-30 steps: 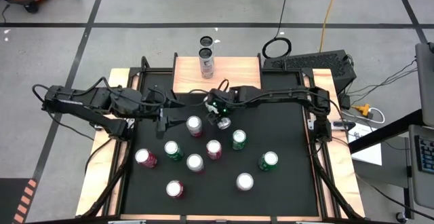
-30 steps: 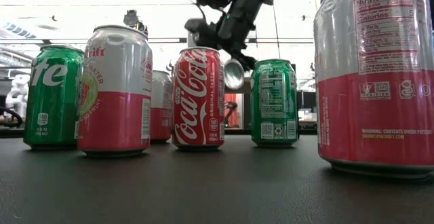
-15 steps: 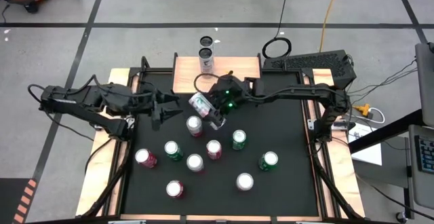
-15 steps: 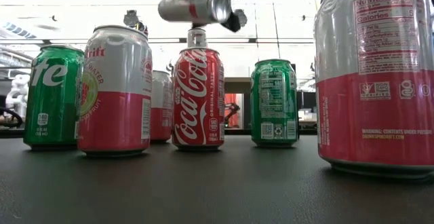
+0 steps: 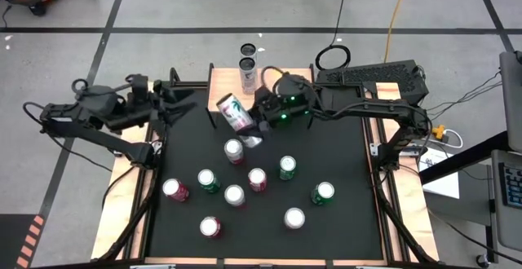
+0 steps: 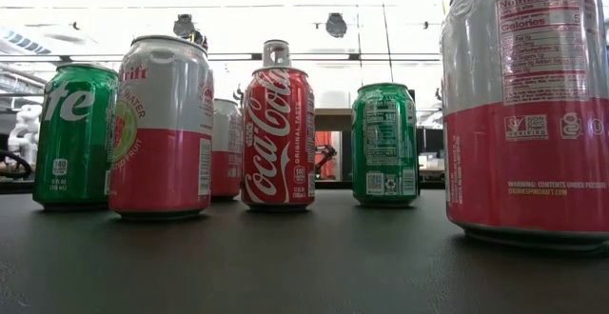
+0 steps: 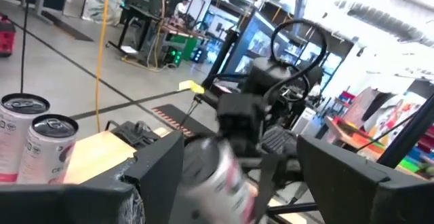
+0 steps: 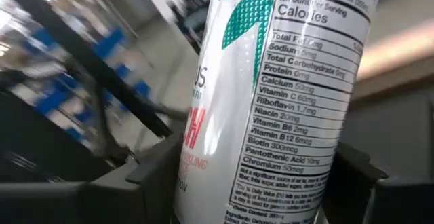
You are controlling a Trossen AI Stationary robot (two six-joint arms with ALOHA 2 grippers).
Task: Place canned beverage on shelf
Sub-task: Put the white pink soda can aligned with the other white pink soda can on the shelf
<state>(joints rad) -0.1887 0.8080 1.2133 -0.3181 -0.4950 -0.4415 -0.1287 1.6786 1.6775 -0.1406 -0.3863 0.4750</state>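
My right gripper (image 5: 247, 116) is shut on a slim white-and-pink canned beverage (image 5: 233, 112), held high over the far middle of the black mat, just in front of the shelf (image 5: 281, 88). The can's label (image 8: 271, 102) fills the right wrist view. The shelf is a light-wood board at the table's far edge, and two slim cans (image 5: 248, 75) (image 7: 47, 149) stand on its left part. My left gripper (image 5: 186, 106) hangs open and empty over the mat's far left corner, left of the held can and pointing at it (image 7: 210, 176). My right gripper pinches the can's side wall near one end (image 8: 203, 136) between its two fingers (image 8: 152, 170). The fingers reach in roughly level from the table's right and lie across the can. The can is tilted well off upright and lifted clear of the mat.
Several red, green and pink cans stand on the mat's near half, the closest (image 5: 234, 149) right below the held can. In the low view they form a row (image 6: 278, 138). Wooden strips (image 5: 122, 212) run along both table sides. The shelf's right part is bare.
My right gripper has risen with the can, out of the low view, moved toward the far edge and the shelf, and turned from pointing down to about level. The can has tipped from nearly level to slanting. My left gripper has risen and drawn back toward the far left corner.
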